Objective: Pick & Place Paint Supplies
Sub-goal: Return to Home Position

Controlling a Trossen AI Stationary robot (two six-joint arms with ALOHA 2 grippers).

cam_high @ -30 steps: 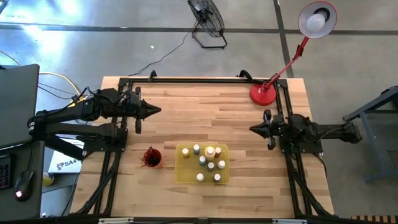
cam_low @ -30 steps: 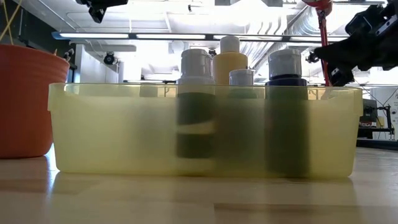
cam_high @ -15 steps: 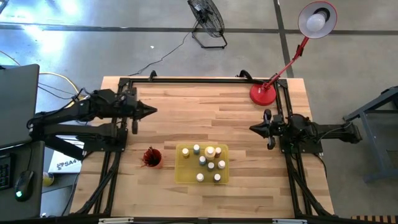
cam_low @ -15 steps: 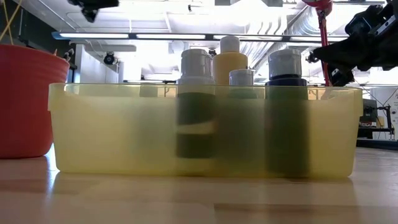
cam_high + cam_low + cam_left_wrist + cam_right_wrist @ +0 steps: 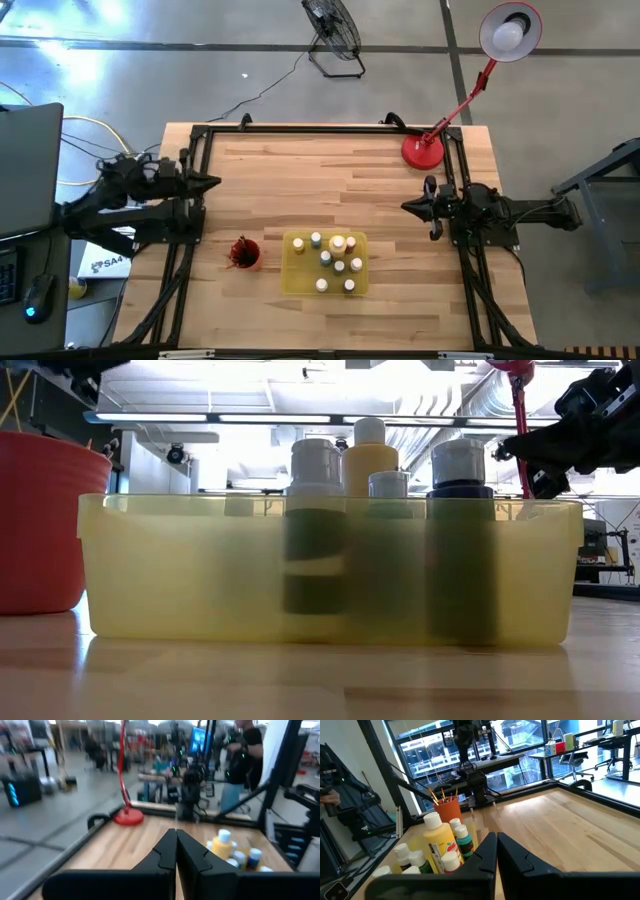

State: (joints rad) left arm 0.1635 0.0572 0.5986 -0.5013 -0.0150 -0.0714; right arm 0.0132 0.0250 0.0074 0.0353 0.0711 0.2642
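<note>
Several small paint bottles with pale caps (image 5: 333,262) stand upright in the flat yellow tray (image 5: 294,276) near the table's near edge; in the low view the bottles (image 5: 316,525) show behind the tray's wall (image 5: 180,570). Thin paintbrushes (image 5: 442,795) stick up out of the red cup (image 5: 243,253) left of the tray. My left gripper (image 5: 213,182) is shut, empty, at the table's left edge. My right gripper (image 5: 407,207) is shut, empty, at the right side, above and right of the tray.
A red desk lamp's base (image 5: 423,150) sits at the far right corner, its head beyond the table. Black frame rails (image 5: 300,128) run along the table's far and side edges. A person (image 5: 245,755) stands beyond the table's right side. Bare wood lies between the grippers.
My left arm has drawn back toward the table's left edge, its shut gripper moving from over the table's left part to the edge rail. In the low view it has moved further left at the upper left of the picture. The right arm, tray, bottles and cup have kept still.
</note>
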